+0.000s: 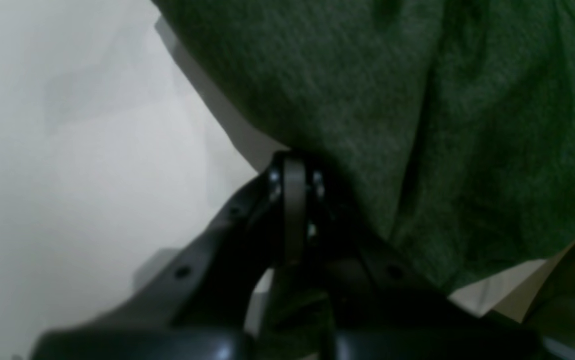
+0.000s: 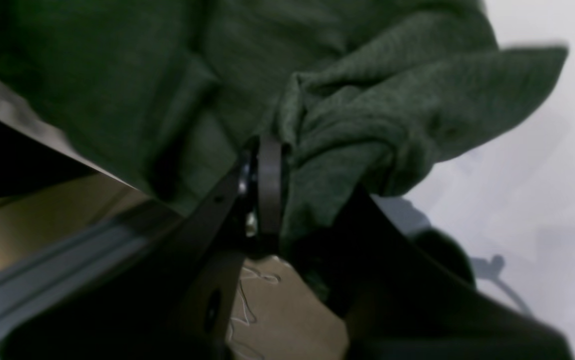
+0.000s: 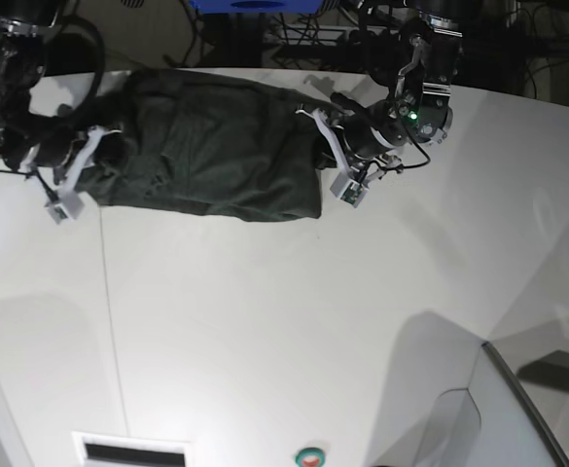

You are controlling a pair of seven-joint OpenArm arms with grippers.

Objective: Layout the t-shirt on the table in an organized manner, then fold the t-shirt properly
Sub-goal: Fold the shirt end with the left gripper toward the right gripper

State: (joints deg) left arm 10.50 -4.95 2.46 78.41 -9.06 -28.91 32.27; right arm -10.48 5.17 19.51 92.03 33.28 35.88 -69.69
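- Near edge of the base view: the table [image 3: 265, 341] is bare white across the whole lower half of the frame, a thin dark seam [image 3: 109, 321] running up its left side; nothing of the task lies here

- Upper middle of the base view: the t-shirt [image 3: 206, 146] lies as a dark green band across the far part of the table, stretched between the two arms; its lower edge is fairly straight, its surface is wrinkled, and no sleeve or collar can be made out

- Upper right of the base view: the left gripper [image 1: 295, 165] is closed tight on the shirt's edge; in its wrist view the cloth drapes over the fingertips, with white table to the left

- Upper left of the base view: the right gripper [image 2: 267, 150] is pinched onto a bunched fold of cloth, jaws almost together with the fabric between them; the table's edge and the floor show at lower left of that view

- Progress, as I judge it: this is the folding stage, the shirt already a narrow folded band; the right gripper is carrying its end inward over the rest
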